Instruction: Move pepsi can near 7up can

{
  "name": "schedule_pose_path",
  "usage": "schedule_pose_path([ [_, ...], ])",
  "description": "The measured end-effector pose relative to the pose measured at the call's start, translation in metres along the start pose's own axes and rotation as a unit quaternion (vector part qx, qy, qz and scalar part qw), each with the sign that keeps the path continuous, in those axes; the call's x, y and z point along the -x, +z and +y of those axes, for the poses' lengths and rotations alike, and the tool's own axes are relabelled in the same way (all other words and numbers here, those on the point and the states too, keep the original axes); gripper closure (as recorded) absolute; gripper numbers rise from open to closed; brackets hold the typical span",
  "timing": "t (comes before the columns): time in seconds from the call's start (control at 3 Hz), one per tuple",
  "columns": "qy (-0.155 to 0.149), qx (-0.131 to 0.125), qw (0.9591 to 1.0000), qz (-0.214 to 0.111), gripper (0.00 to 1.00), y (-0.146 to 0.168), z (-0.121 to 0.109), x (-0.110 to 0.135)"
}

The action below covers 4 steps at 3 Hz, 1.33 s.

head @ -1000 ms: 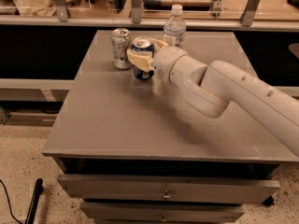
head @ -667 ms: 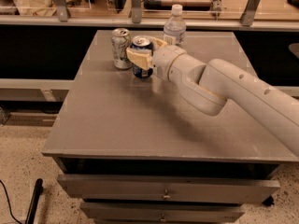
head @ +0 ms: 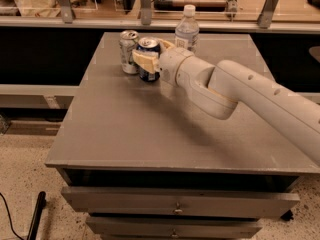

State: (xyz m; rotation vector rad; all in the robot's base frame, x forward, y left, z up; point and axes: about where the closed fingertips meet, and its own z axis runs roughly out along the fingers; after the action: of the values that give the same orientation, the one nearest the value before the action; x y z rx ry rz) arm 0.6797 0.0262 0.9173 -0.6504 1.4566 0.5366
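Note:
The dark blue pepsi can (head: 148, 48) stands upright on the grey table (head: 150, 129), right beside the pale 7up can (head: 129, 52) at the back left; the two are close or touching. My gripper (head: 148, 59) reaches in from the right and its cream fingers (head: 145, 61) sit around the pepsi can. The white arm (head: 240, 99) crosses the right half of the table and hides the can's right side.
A clear plastic bottle (head: 186, 30) with a white cap stands just behind the gripper's wrist. A glass rail with metal posts (head: 146, 4) runs behind the table. Drawers (head: 175, 204) sit below the table's front edge. A black cable lies on the speckled floor (head: 20, 184).
The gripper and the pepsi can have shifted slightly left, closer to the 7up can. The bottle and the 7up can have not moved.

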Motion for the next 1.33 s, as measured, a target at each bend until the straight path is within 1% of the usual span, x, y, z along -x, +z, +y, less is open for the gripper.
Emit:
schedule_pose_path([
  [0.33,0.004,0.005,1.0,0.004,0.07,0.002,0.002,-0.002],
  [0.67,0.005,0.007,0.9999,0.007,0.0,-0.001,0.003,-0.002],
  [1.0,0.003,0.011,0.9999,0.013,0.0,-0.006,0.006,-0.001],
  [1.33,-0.001,0.015,0.9997,0.02,0.0,-0.017,0.012,0.002],
])
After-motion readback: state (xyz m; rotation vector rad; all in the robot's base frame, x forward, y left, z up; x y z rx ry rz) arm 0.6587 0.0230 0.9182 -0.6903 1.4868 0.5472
